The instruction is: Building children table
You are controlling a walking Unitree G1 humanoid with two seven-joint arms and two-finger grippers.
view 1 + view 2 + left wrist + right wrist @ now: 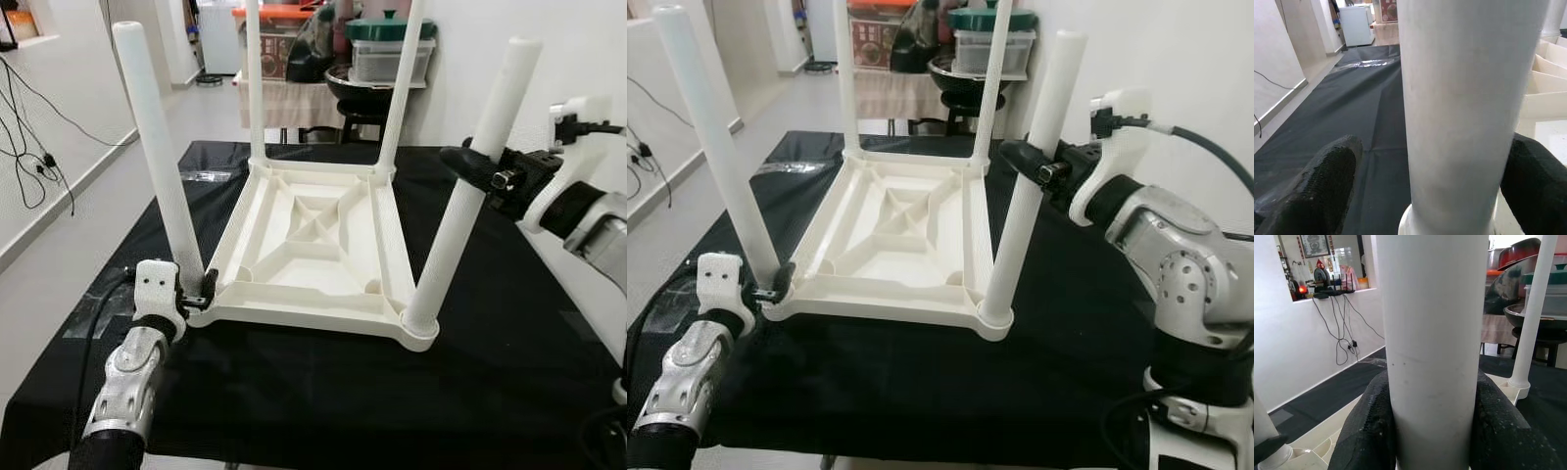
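Four smooth cylindrical legs [473, 183], ribbed tabletop [313, 245]

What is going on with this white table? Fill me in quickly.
A small white plastic table top lies upside down on the black cloth, with four white round legs standing up from its corners. The right gripper is clamped around the near right leg partway up. The left gripper sits low at the base of the near left leg, its fingers on either side of it with a gap.
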